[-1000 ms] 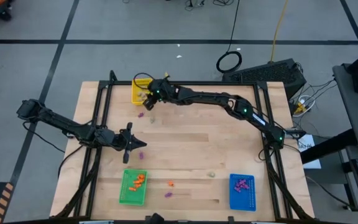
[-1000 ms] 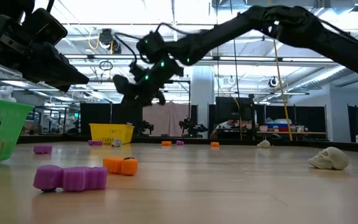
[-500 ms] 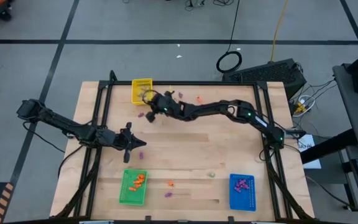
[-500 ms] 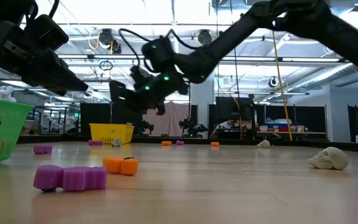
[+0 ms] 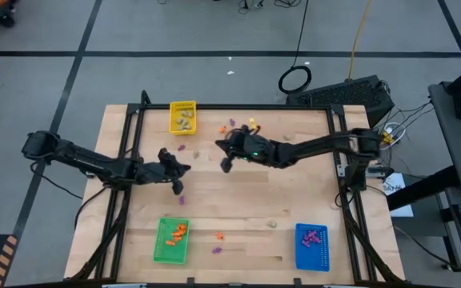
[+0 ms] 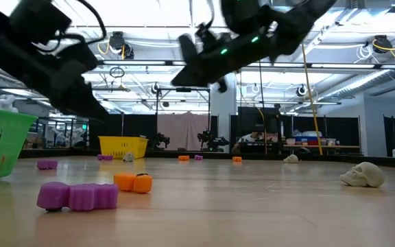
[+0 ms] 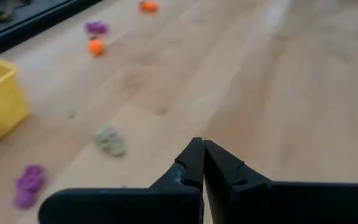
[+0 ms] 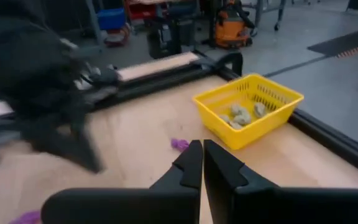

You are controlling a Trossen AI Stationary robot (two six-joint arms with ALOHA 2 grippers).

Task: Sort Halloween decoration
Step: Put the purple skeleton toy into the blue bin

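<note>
From above, our left claw (image 5: 176, 178) and right claw (image 5: 226, 160), both pinched together and empty, hang near the yellow tray (image 5: 183, 118); they could bump. Low down, trinkets (image 6: 77, 195) lie loose. Left wrist: a grey trinket (image 7: 110, 140) beside that tray might get knocked.

Three trays: yellow tray (image 5: 183, 117), green tray (image 5: 171, 240), blue tray (image 5: 311, 246). Two arms. Loose trinkets scattered on table (image 5: 294, 200), too small to count.

Your right gripper (image 8: 202, 163) has its fingers pressed together, empty, above the wooden table (image 8: 148, 134). Ahead, a yellow tray (image 8: 248, 109) holds beige-grey trinkets (image 8: 241, 116); a purple trinket (image 8: 179, 144) lies nearby. That dark blur is probably the other arm (image 8: 39, 93).
</note>
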